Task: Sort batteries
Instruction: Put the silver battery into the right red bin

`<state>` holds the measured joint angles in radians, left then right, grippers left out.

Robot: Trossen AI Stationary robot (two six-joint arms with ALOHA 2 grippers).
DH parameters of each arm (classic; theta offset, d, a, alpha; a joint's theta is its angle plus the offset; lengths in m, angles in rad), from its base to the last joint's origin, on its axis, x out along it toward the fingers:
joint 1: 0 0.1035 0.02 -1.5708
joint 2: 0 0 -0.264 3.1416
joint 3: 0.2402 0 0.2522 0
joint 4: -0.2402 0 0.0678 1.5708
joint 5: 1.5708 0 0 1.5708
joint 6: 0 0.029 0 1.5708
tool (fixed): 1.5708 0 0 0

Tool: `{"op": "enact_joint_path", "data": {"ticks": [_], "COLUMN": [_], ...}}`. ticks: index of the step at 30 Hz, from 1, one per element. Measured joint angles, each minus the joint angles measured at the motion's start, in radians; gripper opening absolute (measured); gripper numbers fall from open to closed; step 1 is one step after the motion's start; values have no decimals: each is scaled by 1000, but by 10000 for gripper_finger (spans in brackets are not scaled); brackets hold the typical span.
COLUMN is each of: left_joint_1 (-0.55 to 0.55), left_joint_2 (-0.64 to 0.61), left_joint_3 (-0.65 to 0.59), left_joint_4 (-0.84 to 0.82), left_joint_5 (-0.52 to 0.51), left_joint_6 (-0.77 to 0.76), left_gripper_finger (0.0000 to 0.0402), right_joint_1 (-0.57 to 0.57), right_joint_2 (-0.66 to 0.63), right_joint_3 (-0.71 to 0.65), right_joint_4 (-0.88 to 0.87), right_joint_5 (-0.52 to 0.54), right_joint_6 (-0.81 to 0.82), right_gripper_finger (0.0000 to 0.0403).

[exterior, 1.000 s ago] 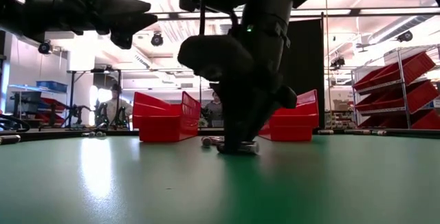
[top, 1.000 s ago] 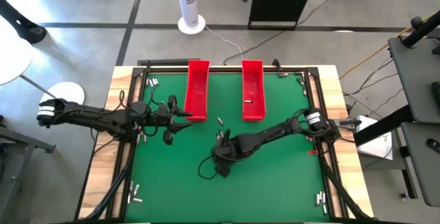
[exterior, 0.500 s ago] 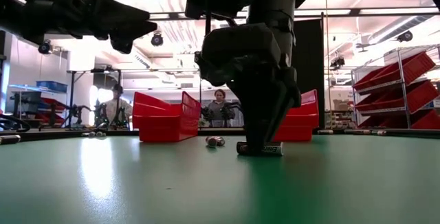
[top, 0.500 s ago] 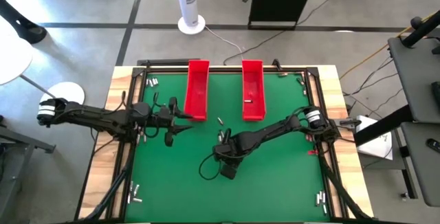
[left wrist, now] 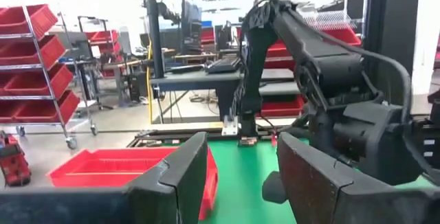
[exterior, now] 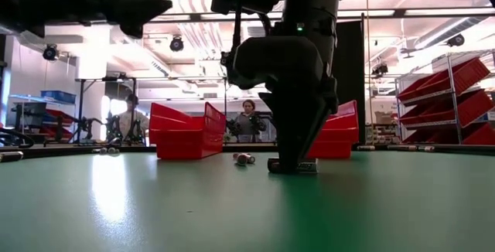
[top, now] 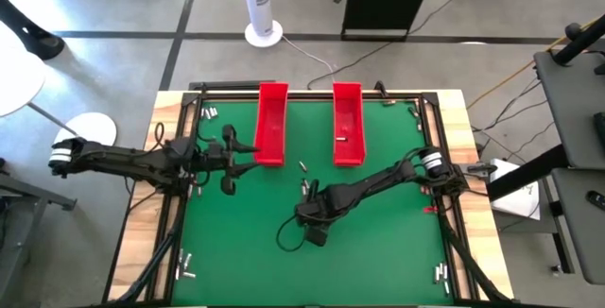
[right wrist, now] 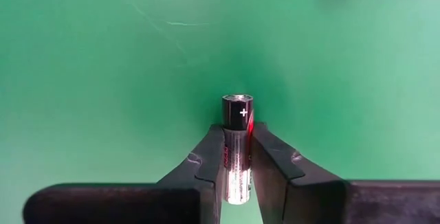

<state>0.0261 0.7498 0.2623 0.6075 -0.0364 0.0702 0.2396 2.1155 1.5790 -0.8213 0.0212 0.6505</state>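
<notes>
Right gripper [right wrist: 236, 172] down at the middle of the green mat [top: 378, 242], fingers [right wrist: 271, 159] closed on a battery [right wrist: 237, 148] lying on the mat. Wide free mat all around it; frame edges well apart. On the battery a white plus sign near the cap, with some red print too small to read. Near it, another battery [exterior: 244, 158] lying loose. Behind, two red trays [top: 271, 124] side by side. Left gripper [left wrist: 240, 176] raised beside the left tray, jaws apart, holding nothing.
</notes>
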Motion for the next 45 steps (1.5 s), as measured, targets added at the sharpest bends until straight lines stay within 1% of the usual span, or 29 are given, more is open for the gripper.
{"op": "enact_joint_path", "data": {"ticks": [4,8,12,16,20,23,29,33,38,41,45], "left_joint_1": [0,0,0,0,0,0,0,0,0,0,0], "left_joint_2": [-22,-37,-38,-36,-33,-32,-33,-32,-31,-31,-31], "left_joint_3": [0,0,-1,-1,-2,-2,-2,-1,3,4,4], "left_joint_4": [-1,-2,-9,-10,-17,-23,-45,-67,-84,-84,-85], "left_joint_5": [0,0,1,1,1,-3,-71,-106,-139,-139,-139], "left_joint_6": [26,36,38,48,50,53,53,54,54,54,53], "left_gripper_finger": [158,158,158,158,158,158,158,158,158,158,158], "right_joint_1": [-12,-31,-54,-96,-150,-210,-357,-462,-568,-615,-659], "right_joint_2": [-86,-221,-318,-416,-451,-472,-454,-435,-409,-388,-376], "right_joint_3": [-7,0,-3,1,-1,0,-10,-22,-50,-75,-141], "right_joint_4": [-62,-155,-215,-262,-279,-277,-281,-279,-265,-257,-164], "right_joint_5": [40,112,168,237,311,323,314,229,134,111,72], "right_joint_6": [-11,-23,-50,-150,-320,-459,-696,-805,-884,-923,-953], "right_gripper_finger": [46,45,47,45,48,46,45,47,44,47,46]}}
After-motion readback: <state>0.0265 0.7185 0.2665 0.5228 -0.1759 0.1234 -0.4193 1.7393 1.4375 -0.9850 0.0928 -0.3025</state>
